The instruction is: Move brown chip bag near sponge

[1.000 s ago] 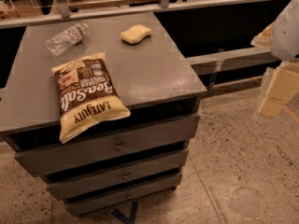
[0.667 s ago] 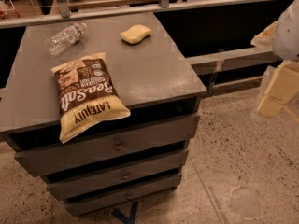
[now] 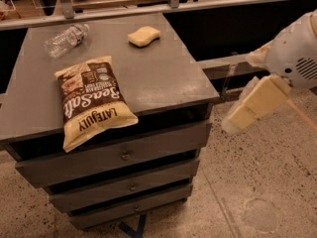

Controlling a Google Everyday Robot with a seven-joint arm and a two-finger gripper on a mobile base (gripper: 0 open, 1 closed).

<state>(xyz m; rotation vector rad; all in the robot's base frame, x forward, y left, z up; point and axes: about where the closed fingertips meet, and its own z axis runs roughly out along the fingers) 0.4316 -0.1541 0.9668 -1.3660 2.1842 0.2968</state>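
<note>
Dim warm light, pale gripper (image 3: 250,102) lit at right

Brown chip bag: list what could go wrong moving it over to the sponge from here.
1. The brown chip bag overhangs the front edge of the cabinet top; a clumsy grasp could tip it to the floor.
2. The gripper hangs right of the cabinet, over the floor, and might clip the corner coming in.
3. The bag is large; set down carelessly it may shove the small sponge or roll the water bottle lying nearby.
</note>
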